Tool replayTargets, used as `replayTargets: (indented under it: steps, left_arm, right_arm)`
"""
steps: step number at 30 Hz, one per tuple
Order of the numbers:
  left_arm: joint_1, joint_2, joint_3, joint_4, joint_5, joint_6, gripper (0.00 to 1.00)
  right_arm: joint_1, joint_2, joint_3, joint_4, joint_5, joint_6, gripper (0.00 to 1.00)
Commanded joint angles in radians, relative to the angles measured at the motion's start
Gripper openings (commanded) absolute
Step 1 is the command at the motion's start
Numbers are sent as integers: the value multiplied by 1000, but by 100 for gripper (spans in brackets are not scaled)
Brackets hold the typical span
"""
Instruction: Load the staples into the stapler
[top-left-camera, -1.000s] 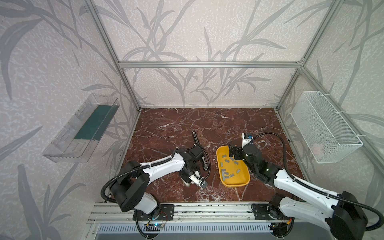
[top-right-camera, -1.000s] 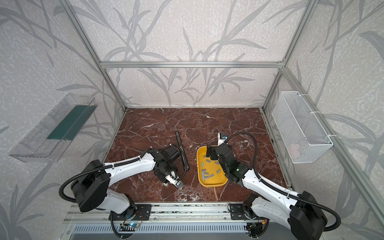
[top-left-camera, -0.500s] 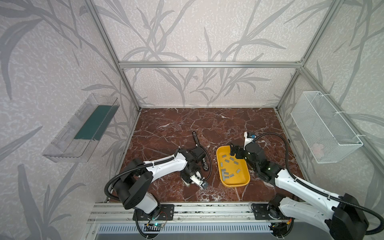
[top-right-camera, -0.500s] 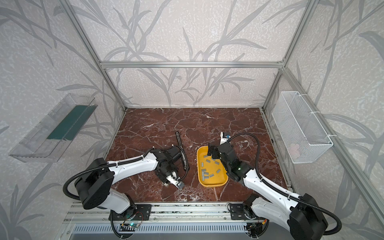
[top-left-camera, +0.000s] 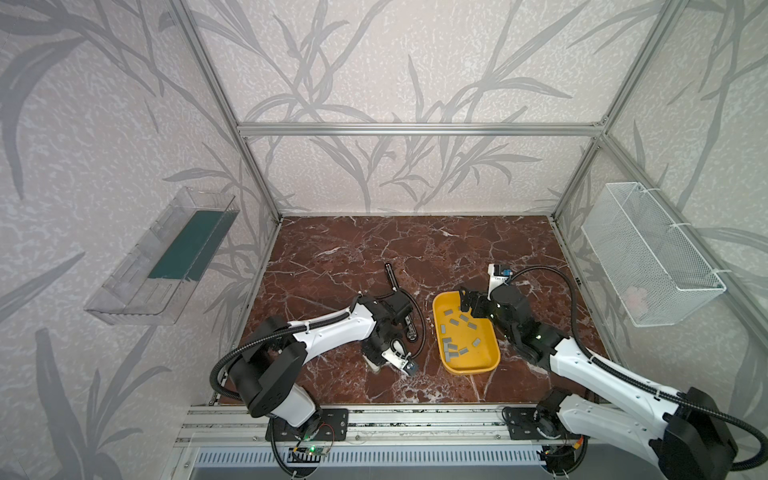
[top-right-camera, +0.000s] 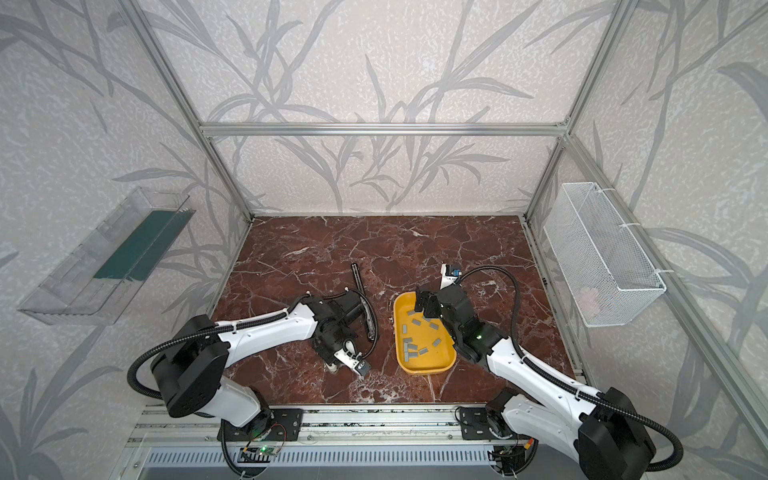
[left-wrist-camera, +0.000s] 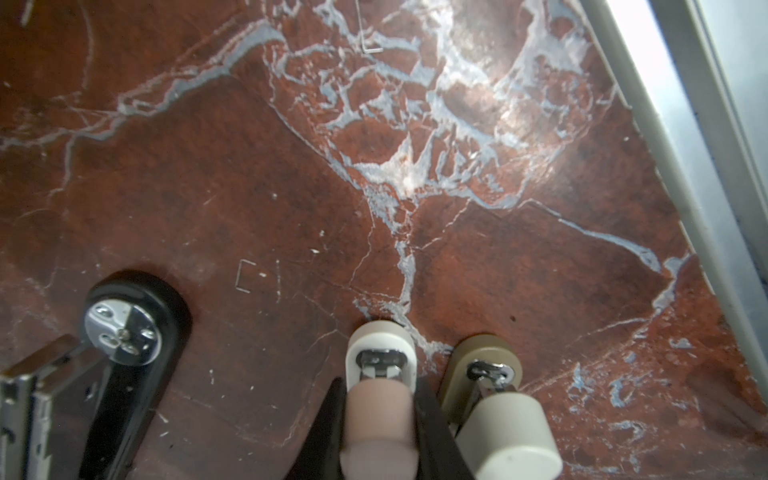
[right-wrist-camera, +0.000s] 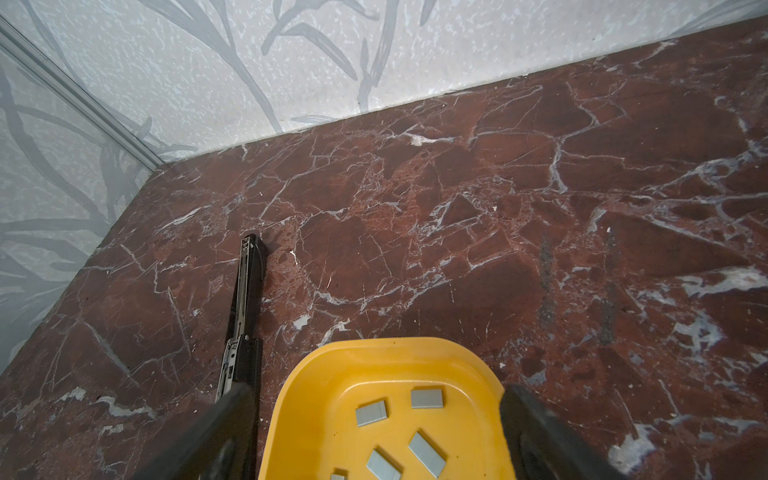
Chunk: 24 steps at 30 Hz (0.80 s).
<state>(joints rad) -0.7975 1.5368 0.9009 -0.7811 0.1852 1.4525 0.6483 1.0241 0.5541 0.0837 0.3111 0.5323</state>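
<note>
A robotics lab test cell. A silver aluminium-profile frame (top-left-camera: 415, 129) with grey leaf-patterned wall panels (top-left-camera: 415, 62) boxes in a red-brown marble table (top-left-camera: 415, 249). Two white-and-black robot arms (top-left-camera: 332, 332) are bolted to a metal rail (top-left-camera: 415, 419) along the table's front edge. A clear plastic bin (top-left-camera: 124, 291) and a white wire basket (top-left-camera: 648, 257) hang on the side walls.

We see both top views lit evenly and softly, with faint shadows. In the left wrist view glare whitens the desk (left-wrist-camera: 511, 120) at upper right, and the left gripper (left-wrist-camera: 380, 390) with its small stapler (left-wrist-camera: 376, 432) blurs at the bottom edge. The right gripper (right-wrist-camera: 374, 399) is equally out of focus.
</note>
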Motion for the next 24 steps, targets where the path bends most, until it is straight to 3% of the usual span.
replayTargets:
  steps: [1, 9, 14, 19, 24]
  left_arm:
    - [2, -71, 26, 34, 8, -53, 0]
    - [93, -248, -24, 322, 34, -248, 0]
    - [114, -327, -83, 473, 1, -298, 0]
    - [196, -379, -73, 553, 109, -452, 0]
    - [207, -390, -96, 566, 91, -445, 0]
  right_arm:
    - [-4, -4, -2, -8, -15, 8, 93]
    - [-4, -14, -4, 24, -77, -18, 92]
    - [-2, 35, 2, 119, -242, -59, 87]
    - [1, 121, 38, 168, -385, -68, 80]
    - [22, 187, 44, 258, -496, -80, 77]
